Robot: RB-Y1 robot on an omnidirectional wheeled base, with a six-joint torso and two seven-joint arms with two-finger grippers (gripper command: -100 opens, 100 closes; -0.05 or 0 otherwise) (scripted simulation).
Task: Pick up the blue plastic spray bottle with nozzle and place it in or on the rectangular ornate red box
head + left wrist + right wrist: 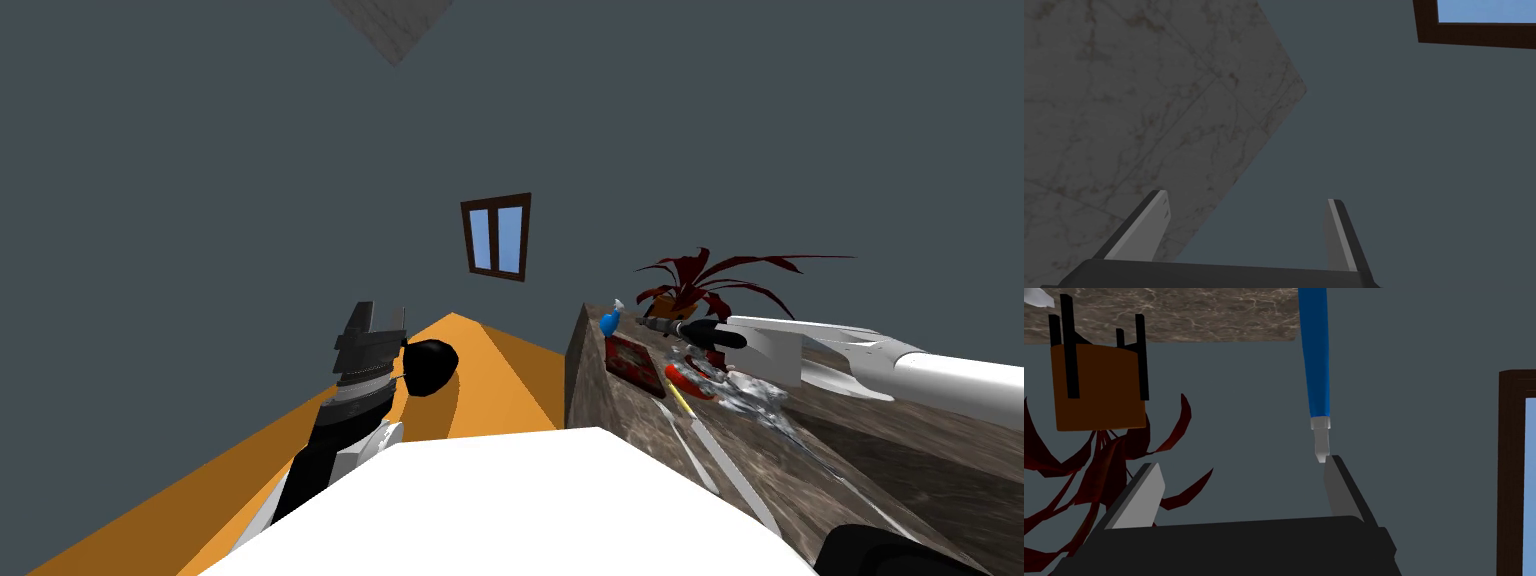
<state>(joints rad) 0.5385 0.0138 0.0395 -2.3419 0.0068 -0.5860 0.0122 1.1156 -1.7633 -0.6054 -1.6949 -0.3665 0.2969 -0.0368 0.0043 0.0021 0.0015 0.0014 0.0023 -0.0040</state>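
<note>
Reach step: right tool [1239, 485] open and empty, near the bottle [1315, 363], which stands at the table [640, 450] corner just beside the box [630, 360]. The nozzle sits off one finger. Next move likely needs centring, advancing, then closing. The left tool [1246, 225] is open, off the table.

The right tool [1244, 463] reaches forward, the left tool [1249, 200] is raised, both agape.

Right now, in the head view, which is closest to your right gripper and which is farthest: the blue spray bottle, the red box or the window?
From the right gripper:
1. Blue spray bottle, just off its fingertips, at the end of the counter.
2. Red box, flat on the counter beside the bottle.
3. Window, far beyond the counter.
</note>
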